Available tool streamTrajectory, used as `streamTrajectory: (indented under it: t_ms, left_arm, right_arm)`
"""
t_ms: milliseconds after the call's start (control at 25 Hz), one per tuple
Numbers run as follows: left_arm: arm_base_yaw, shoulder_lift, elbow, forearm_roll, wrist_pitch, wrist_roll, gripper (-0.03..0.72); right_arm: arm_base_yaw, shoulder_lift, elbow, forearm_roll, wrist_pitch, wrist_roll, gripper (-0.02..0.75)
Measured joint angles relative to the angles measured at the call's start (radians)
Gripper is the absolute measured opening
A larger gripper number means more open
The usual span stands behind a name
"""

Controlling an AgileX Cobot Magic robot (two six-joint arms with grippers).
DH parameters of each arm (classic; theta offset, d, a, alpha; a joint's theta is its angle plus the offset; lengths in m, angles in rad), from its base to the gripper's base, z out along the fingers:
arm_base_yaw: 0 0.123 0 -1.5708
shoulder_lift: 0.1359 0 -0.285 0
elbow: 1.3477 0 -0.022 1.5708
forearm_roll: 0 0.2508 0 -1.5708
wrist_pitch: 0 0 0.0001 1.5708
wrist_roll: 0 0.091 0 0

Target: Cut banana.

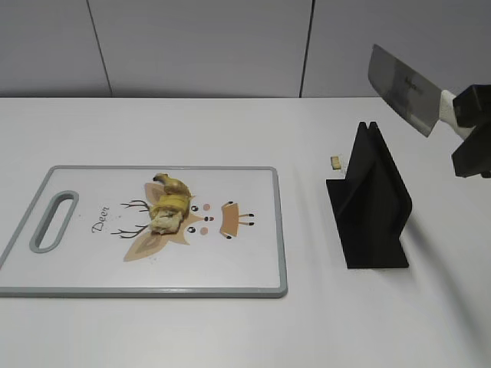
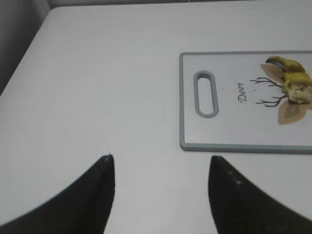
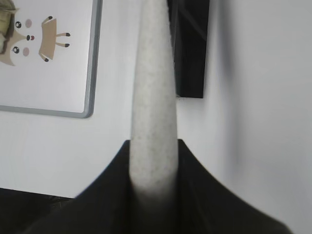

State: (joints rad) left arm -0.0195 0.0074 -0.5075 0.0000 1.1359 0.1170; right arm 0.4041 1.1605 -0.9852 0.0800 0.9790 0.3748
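Banana, a mashed yellow piece [image 1: 170, 205], lies on the white grey-rimmed cutting board [image 1: 253, 261] over its deer drawing.
Right gripper [image 3: 153, 168] is clamped on the pale handle of a steel cleaver [image 1: 401, 88], held in the air above the black knife stand [image 1: 372, 201]; a small crumb [image 1: 335, 162], perhaps banana, lies beside it. Left gripper [image 2: 161, 168] hangs spread and empty, well short of the board.
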Motion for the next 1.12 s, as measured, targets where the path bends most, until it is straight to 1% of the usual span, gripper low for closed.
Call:
streamTrajectory:
  t_ms: [160, 440, 800, 1120]
  left_arm:
    - [0.0, -0.003, 0.023, 0.0, -0.049, 0.0, 0.576]
    - [0.0, -0.003, 0.023, 0.0, -0.054, 0.0, 0.576]
    - [0.0, -0.003, 0.023, 0.0, -0.056, 0.0, 0.575]
    - [0.0, -0.003, 0.023, 0.0, -0.056, 0.0, 0.575]
  right_arm:
    - [0.0, 0.0, 0.012, -0.018, -0.009, 0.017, 0.172]
    - [0.0, 0.005, 0.012, -0.06, -0.068, 0.062, 0.172]
    - [0.0, 0.124, 0.014, -0.061, -0.099, 0.066, 0.172]
    - [0.0, 0.171, 0.014, -0.061, -0.151, 0.067, 0.172]
